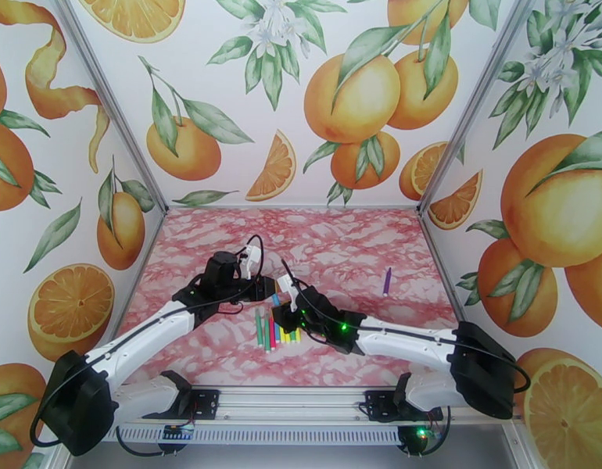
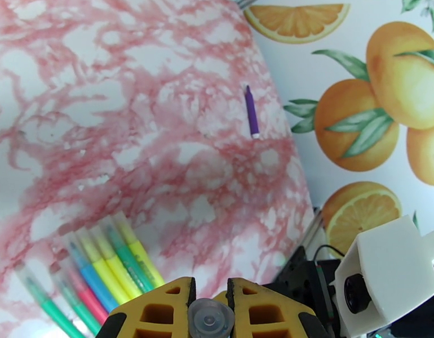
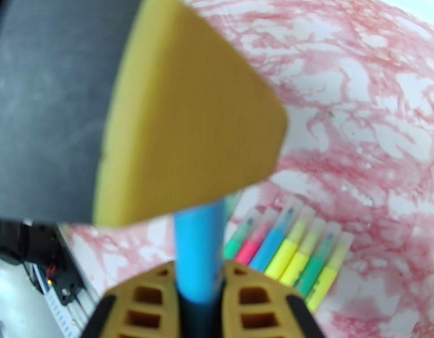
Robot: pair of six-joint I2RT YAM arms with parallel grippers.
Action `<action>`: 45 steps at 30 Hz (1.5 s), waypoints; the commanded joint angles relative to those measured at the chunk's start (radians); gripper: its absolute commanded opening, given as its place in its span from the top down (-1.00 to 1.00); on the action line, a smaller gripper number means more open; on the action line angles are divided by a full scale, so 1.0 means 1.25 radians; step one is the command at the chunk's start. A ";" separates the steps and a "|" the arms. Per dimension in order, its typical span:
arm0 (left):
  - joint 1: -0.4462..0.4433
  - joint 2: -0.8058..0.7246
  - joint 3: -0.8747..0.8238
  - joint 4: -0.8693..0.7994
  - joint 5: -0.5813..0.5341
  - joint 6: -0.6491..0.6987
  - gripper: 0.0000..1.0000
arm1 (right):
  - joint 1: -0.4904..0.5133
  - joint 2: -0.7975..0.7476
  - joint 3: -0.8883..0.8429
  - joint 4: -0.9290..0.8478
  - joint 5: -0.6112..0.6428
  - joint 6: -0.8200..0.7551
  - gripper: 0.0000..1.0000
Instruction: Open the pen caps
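We see the right gripper (image 3: pixel 199 277) clamped on a blue pen (image 3: pixel 199 243) and the left gripper (image 2: pixel 211 285) closed on its clear cap (image 2: pixel 210 321). A row of pens (image 2: pixel 104 266) lies just beside them (a purple pen (image 2: pixel 251 111) well apart).

Row of pens (image 1: pixel 276 331) lies side by side on the table (image 1: pixel 223 361), front centre. Lone pen (image 1: pixel 387 281) lies well apart, right and further back, near the right wall (image 1: pixel 535 252). Just behind the row, left gripper (image 1: pixel 262 289) and right gripper (image 1: pixel 289 305) meet. Between them is one pen (image 3: pixel 199 249), with its cap (image 2: pixel 210 321) in the left gripper and its body in the right.
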 commanded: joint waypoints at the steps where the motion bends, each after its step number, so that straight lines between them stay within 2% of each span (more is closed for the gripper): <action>1: 0.032 -0.007 0.054 -0.001 -0.175 0.015 1.00 | 0.017 -0.033 -0.031 -0.048 -0.008 -0.017 1.00; 26: 0.066 -0.019 0.097 -0.077 -0.274 0.041 1.00 | 0.017 -0.055 -0.059 -0.053 0.014 -0.012 1.00; 45: 0.100 -0.081 0.075 -0.093 -0.324 0.007 1.00 | 0.017 -0.076 -0.098 -0.039 0.051 0.008 1.00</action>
